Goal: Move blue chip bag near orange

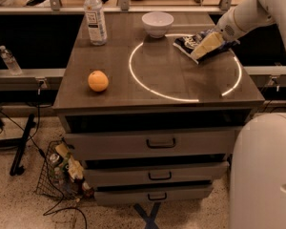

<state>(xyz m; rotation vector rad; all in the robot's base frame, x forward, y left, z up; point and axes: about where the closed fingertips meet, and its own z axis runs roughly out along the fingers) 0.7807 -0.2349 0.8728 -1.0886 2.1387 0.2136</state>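
Note:
The blue chip bag [189, 44] lies flat on the far right of the brown cabinet top [162, 75], just right of the white bowl. The orange [98, 80] sits near the front left of the top, well apart from the bag. My gripper [205, 46], with pale yellowish fingers, reaches in from the upper right on a white arm and lies over the bag's middle, hiding that part.
A white bowl [157, 24] stands at the back centre and a clear water bottle [95, 16] at the back left. A bright ring of light [181, 66] marks the top. Drawers are below, and a wire basket [62, 173] and cables lie on the floor.

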